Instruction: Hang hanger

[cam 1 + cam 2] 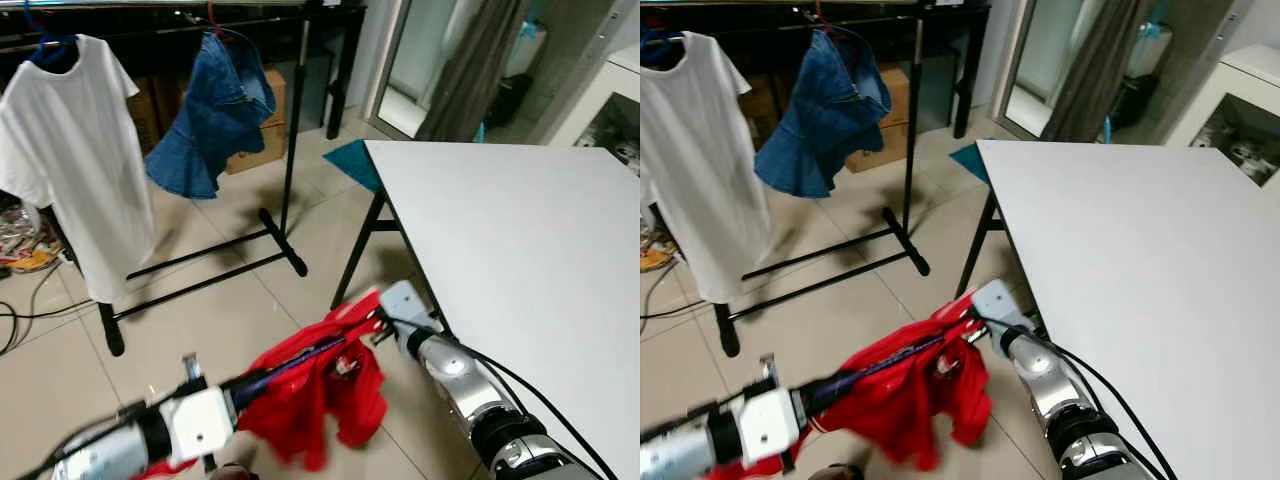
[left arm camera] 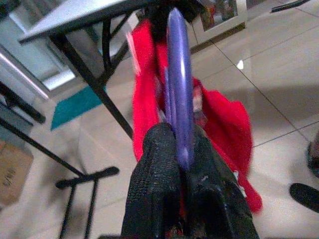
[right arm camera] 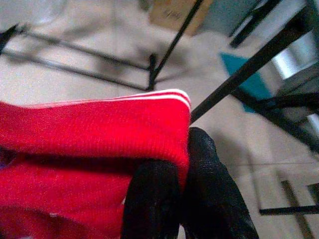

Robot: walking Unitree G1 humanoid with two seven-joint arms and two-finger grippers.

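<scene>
Head stereo pair looks down; wrist cameras close, sharing red garment (image 2: 219,119).

A red shirt (image 1: 910,395) hangs low over the tiled floor (image 1: 840,300) — strung on a purple hanger (image 1: 875,370) between the left gripper (image 1: 825,390) and right gripper (image 1: 970,322). Beside it, a white surface (image 1: 1140,260); behind — a rack (image 1: 905,150) with a denim garment (image 1: 825,115) and white tee (image 1: 695,150).

Clothes rack (image 1: 290,150) stands on floor (image 1: 230,310) (tiled).
</scene>
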